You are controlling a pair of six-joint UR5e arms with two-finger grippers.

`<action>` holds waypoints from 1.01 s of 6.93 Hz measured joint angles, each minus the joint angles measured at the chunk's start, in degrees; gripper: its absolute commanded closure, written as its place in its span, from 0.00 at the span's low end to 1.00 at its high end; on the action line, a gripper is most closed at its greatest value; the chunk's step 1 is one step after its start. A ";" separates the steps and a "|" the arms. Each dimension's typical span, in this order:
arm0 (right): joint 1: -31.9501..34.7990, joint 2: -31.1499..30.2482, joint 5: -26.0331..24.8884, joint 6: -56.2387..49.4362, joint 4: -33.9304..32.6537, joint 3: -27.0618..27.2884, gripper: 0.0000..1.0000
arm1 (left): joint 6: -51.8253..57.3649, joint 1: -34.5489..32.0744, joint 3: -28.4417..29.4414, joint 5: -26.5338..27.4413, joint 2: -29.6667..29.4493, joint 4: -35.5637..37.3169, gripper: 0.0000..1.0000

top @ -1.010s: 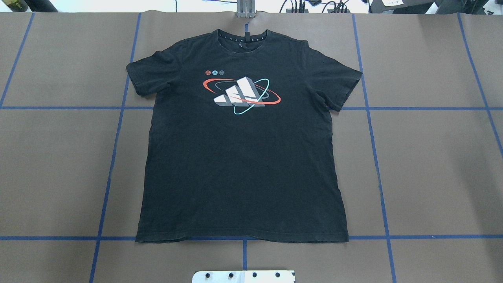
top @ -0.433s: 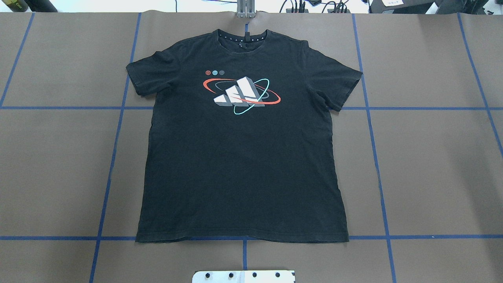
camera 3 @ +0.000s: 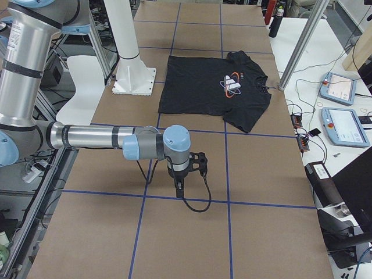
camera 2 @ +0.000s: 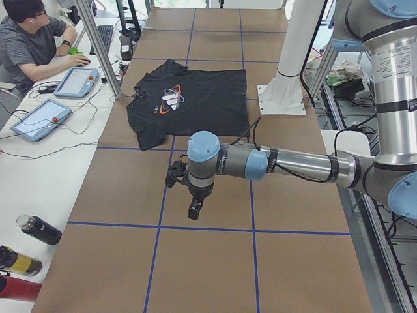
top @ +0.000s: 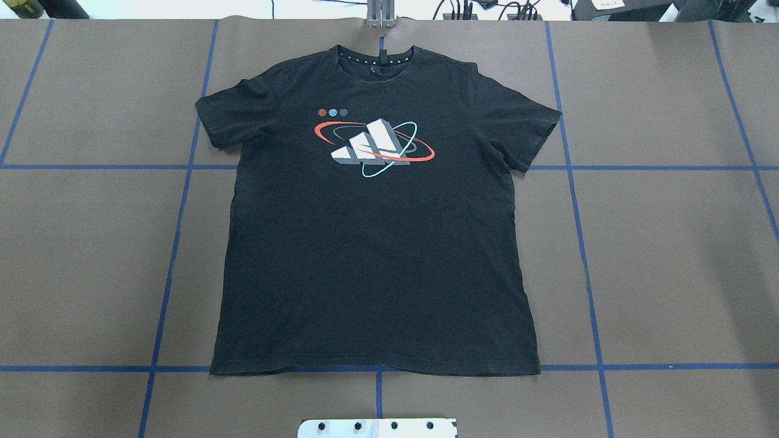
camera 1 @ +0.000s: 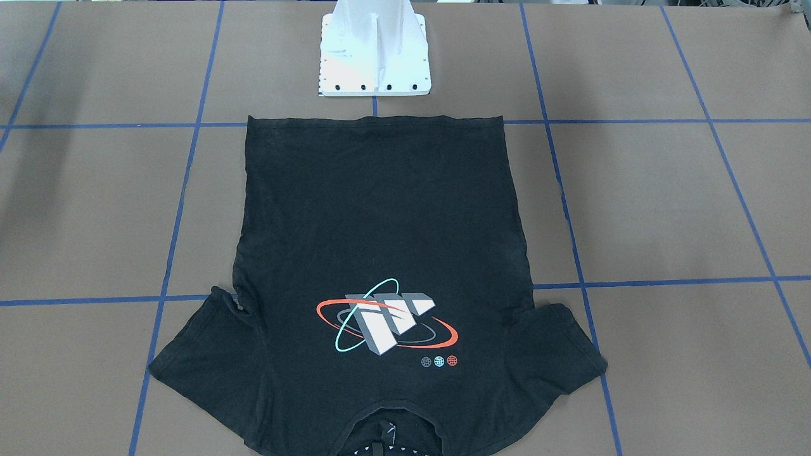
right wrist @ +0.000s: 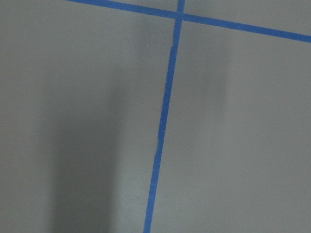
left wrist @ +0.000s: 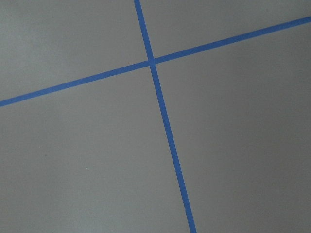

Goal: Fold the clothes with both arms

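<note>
left gripper [camera 2: 193, 210]: hangs over bare bench at the robot's left end, well apart from the shirt. wide or narrow cannot be told; its wrist view shows only brown surface and a tape crossing.
left-side sleeve [top: 222, 115]: spread flat, cuff lying over a blue tape line [top: 176, 243].
t-shirt [top: 374, 255]: mid-bench, flat, graphic [top: 371, 146] up, nothing folded yet. collar [top: 374, 58] on the far side from the robot, hem [top: 374, 370] just before the white pedestal base [top: 377, 427].
step in hand (judged): bring both arms in to the shirt for a first grasp. better done as a matched pair, one gripper per side at like points such as shoulder and hem corner, pinching both layers and lifting evenly so the cloth does not skew.
edges: metal post [top: 380, 15] stands just beyond the collar, so little clearance there; the hem is near the pedestal.
right-side sleeve [top: 526, 131]: spread flat, cuff reaching a tape line.
open room: bench [top: 669, 243] is bare on both flanks of the shirt, so a sideways approach looks easiest.
right gripper [camera 3: 179, 187]: hangs over bare bench at the robot's right end, well apart from the shirt. opening cannot be told.
</note>
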 measured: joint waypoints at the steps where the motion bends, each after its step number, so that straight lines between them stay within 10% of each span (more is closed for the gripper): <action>1: -0.03 0.42 2.03 0.23 0.06 0.02 0.00 | -0.02 0.00 0.09 -0.01 -0.56 -0.14 0.00; 7: -0.87 12.73 4.44 0.47 0.11 -3.09 0.00 | -2.20 0.00 7.38 0.02 -17.33 -2.97 0.00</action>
